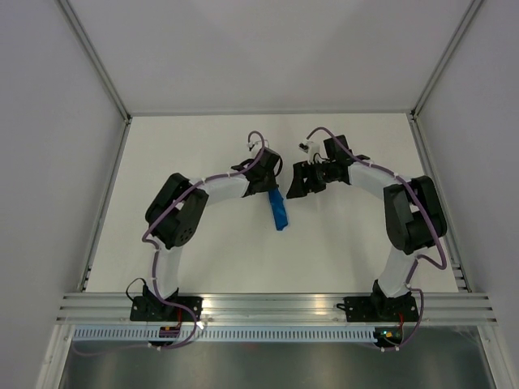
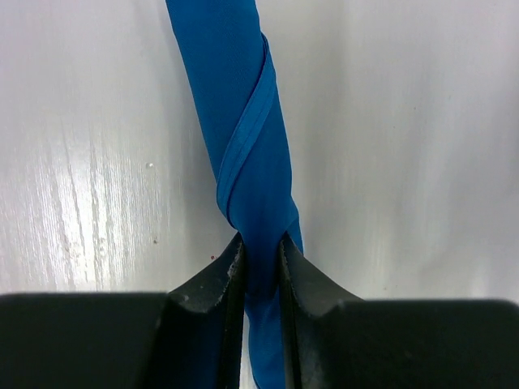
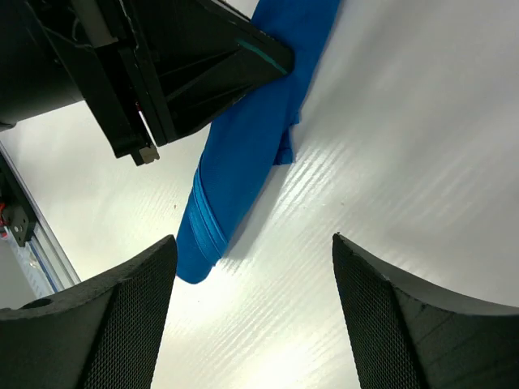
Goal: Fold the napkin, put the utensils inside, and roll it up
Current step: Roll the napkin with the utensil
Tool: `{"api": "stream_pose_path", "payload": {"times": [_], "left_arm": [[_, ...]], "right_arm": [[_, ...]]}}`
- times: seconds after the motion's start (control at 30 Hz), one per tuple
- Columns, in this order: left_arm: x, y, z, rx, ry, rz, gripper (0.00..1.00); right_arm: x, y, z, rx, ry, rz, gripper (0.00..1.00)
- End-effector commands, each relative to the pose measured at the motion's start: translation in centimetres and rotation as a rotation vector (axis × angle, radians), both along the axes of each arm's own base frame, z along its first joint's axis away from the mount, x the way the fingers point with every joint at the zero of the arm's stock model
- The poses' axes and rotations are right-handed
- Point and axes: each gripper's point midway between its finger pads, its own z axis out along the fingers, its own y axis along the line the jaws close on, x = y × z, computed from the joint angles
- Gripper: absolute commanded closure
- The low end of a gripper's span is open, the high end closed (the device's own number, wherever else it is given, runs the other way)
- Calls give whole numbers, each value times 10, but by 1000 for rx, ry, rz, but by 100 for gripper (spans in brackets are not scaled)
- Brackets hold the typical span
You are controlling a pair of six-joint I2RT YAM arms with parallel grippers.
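The left end effector [image 2: 261, 247] is pinching the rolled napkin [image 2: 243, 105] at its far end, the roll lying back toward the robot's bases on the bench [image 2: 405, 162]. The right end effector [image 3: 253, 243] is hanging wide open and empty, just short of the roll. Any release should be going gently, so the wrap isn't loosening.

Overhead plus two wrist close-ups of napkin [image 2: 243, 121]

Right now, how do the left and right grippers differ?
The left gripper is closed on the rolled napkin, pinching it near one end; the right gripper holds nothing. The left gripper's jaws stand narrow around the cloth; the right gripper's jaws gape wide. Both sit close to the napkin over the white table.
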Motion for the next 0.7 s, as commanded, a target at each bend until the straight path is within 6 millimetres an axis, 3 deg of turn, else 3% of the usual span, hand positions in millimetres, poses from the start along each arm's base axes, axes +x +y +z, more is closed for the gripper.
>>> {"api": "stream_pose_path", "payload": {"times": [0.0,0.3,0.67], "left_arm": [[-19,26,-38,192,115,-98,75],[-4,27,-36,302,139,-231,72],[13,27,-24,403,147,-282,66]], "right_arm": [[6,-5,33,58,-40,5,18],[26,-44,53,107,-48,-77,18],[33,-73,48,132,-20,-136,17]]}}
